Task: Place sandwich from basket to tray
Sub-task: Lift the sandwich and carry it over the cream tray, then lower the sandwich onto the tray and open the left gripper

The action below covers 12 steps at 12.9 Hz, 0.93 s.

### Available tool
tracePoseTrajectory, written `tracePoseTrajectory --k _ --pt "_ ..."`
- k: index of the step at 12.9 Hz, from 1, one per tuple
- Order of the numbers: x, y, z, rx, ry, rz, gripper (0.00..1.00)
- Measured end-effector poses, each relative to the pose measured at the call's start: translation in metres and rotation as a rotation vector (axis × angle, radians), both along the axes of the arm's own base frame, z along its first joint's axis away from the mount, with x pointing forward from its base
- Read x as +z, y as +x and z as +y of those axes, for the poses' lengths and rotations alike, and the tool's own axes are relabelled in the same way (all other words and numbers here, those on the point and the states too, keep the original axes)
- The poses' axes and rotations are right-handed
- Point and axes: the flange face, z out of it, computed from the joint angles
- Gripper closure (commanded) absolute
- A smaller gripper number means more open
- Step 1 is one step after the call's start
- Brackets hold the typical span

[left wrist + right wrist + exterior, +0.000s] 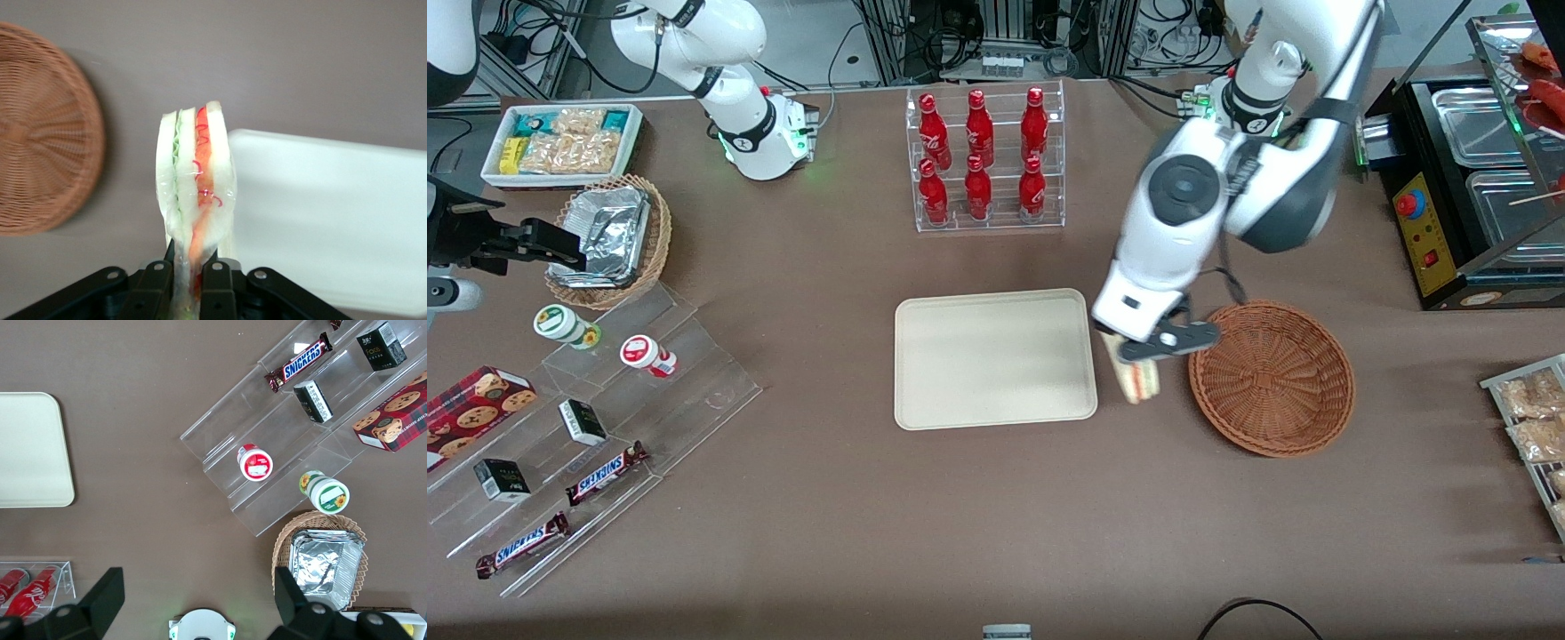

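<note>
The claw (1149, 354) hangs above the brown tablecloth (996, 498), right in the gap between the tray (994, 358) and the basket (1272, 378), and it has the sandwich (1138, 380) clamped tight between its two black fingers (155, 285). From the wrist you can see it plainly: the fingers pinch the narrow end of the wedge, and the sandwich (195, 180) sticks straight out from them, edge-on, its pale bread slices standing side by side with a green layer and a red-orange layer between them, all under clear wrap. The basket (43, 133) sits just to one side of the claw, reddish-brown wicker with nothing lying in it, and the tray (333, 213) sits just to the other side, cream and bare, its rounded corner close against the sandwich. In the front view the sandwich's tip hangs just below the claw, beside the tray's short edge and clear of the basket's rim. Farther from the front camera than the claw stands a clear rack of red bottles (983, 160). Well away from the claw, toward the parked arm's end of the table, lie the foil-lined basket (609, 238), the white bin of snacks (562, 142) and the clear stepped stand (596, 427) with its Snickers bars (607, 472). Beside the working arm, past the basket from the claw, sits a black warming cabinet (1467, 178) with steel pans.
</note>
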Motion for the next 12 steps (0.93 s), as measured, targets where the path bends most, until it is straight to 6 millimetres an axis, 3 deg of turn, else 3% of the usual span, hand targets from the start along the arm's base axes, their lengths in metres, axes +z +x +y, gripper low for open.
tracePoseTrajectory --k 3,7,9,12 --pt "-0.031 -0.021 -0.070 -0.058 -0.036 0.050 1.00" --pt "-0.090 -0.048 -0.143 -0.156 -0.058 0.103 1.00" --pt "-0.113 -0.065 -0.167 -0.200 -0.051 0.099 1.00" --pt "-0.144 -0.082 -0.183 -0.238 -0.026 0.110 1.00"
